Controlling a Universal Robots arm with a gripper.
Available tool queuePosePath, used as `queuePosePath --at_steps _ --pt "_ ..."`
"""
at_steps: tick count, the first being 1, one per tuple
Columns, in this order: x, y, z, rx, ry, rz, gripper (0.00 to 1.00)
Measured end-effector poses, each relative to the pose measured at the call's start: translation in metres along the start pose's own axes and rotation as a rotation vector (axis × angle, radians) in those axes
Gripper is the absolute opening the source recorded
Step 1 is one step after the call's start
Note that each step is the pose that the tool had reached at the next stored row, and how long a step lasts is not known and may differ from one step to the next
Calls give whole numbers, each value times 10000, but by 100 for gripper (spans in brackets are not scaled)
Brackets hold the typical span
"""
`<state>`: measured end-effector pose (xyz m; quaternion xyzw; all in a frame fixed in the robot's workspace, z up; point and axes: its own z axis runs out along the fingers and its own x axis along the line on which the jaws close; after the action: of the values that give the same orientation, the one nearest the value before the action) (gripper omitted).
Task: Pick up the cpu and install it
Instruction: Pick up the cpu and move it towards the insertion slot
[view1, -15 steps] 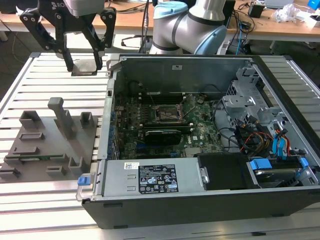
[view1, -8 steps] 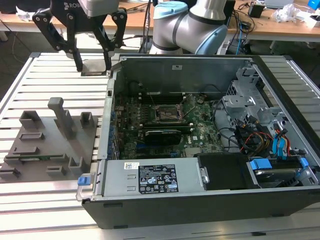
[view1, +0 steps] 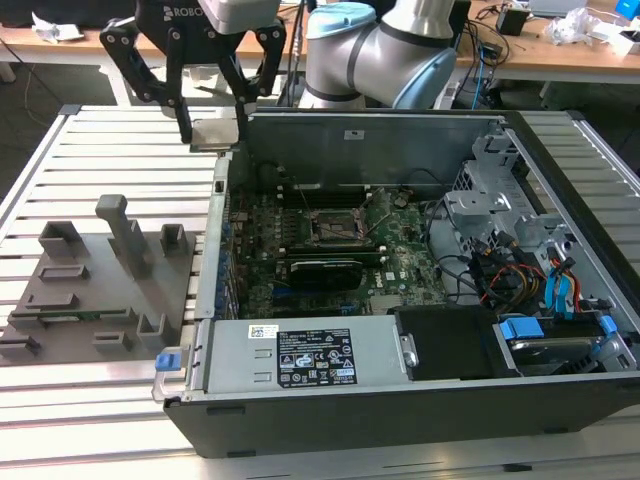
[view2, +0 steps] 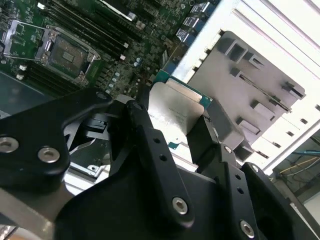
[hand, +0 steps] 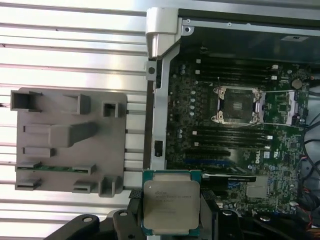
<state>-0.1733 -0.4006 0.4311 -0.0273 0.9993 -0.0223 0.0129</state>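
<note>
In the exterior view the cpu (view1: 213, 134) is a small flat grey square held level in the gripper (view1: 214, 122), pinched between its two black fingers (view1: 184, 110). It is up in the air above the slatted table (view1: 110, 150), just by the open computer case's (view1: 450, 410) far corner on the exterior view's left. In the second wrist view its silvery lid and thin green rim show, with the fingers pressing on opposite edges. In the first wrist view it sits over the case's side wall, between the grey fixture (hand: 65, 150) and the motherboard socket (hand: 239, 105).

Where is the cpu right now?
The cpu is held in the gripper, raised at the open computer case's edge, on the exterior view's left.
</note>
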Motion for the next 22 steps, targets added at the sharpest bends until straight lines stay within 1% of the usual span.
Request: queuePosePath --at_steps 2,4,6,13,14,16,17,20,22 --pt "-54 -3 1 1 0 0 55" --pt "-90 -5 2 2 0 0 55" --pt "-159 -9 5 2 0 -1 55" --pt "-294 -16 11 3 0 -1 55" --pt "-325 -17 14 2 -1 0 55" --pt "-376 -11 24 3 1 -1 55" --pt "-416 -5 36 3 2 0 55" --pt "-480 8 82 2 7 -1 55" --pt "-509 16 103 3 9 -1 55"
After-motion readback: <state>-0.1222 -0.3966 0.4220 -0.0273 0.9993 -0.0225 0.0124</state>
